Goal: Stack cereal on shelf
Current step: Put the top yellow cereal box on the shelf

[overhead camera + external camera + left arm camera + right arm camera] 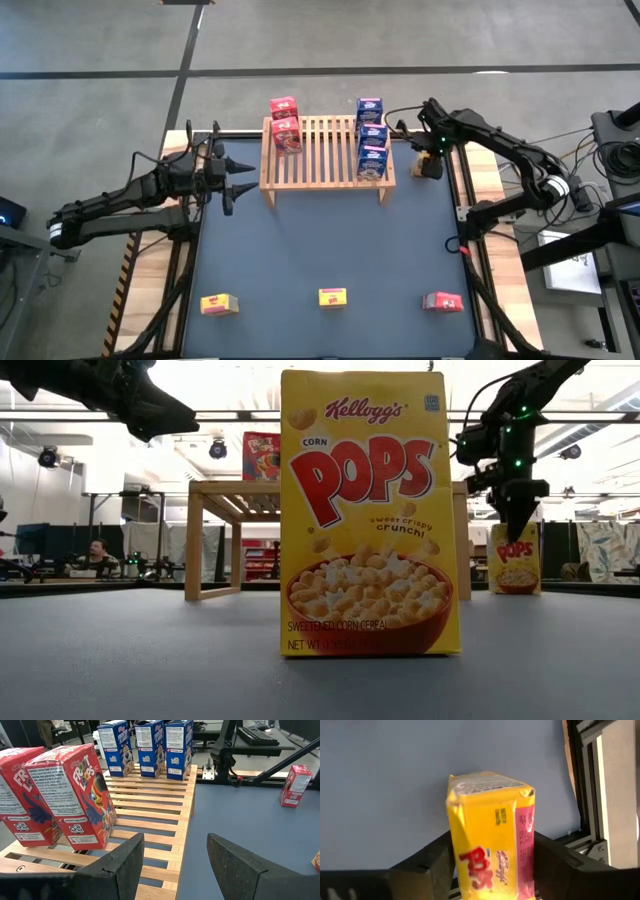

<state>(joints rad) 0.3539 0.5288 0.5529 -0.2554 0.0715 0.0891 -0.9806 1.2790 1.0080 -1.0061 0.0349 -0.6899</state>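
Note:
The wooden slatted shelf (325, 152) stands at the table's far middle. Two red cereal boxes (285, 126) stand on its left end and three blue ones (372, 140) on its right end. A yellow box (490, 840) stands on the table just right of the shelf, with my right gripper (430, 158) shut on it from above. My left gripper (238, 180) is open and hovers off the shelf's left end, beside the red boxes (60, 795). Two more yellow boxes (218, 304) (333, 297) and a red one (442, 302) stand along the near edge. My right gripper pinches the yellow box between its two fingers (430, 865), one on each of two opposite faces, at its upper part (515, 538). The fingers come from above, pointing down. The box stands upright, and its bottom (515, 588) looks to be on the table.
The near middle yellow box (370, 510) fills the low view and hides most of the shelf (215, 540). The shelf's middle slats (150, 805) are bare between the red and blue boxes. Wooden table borders and black rails run along both sides (465, 190).

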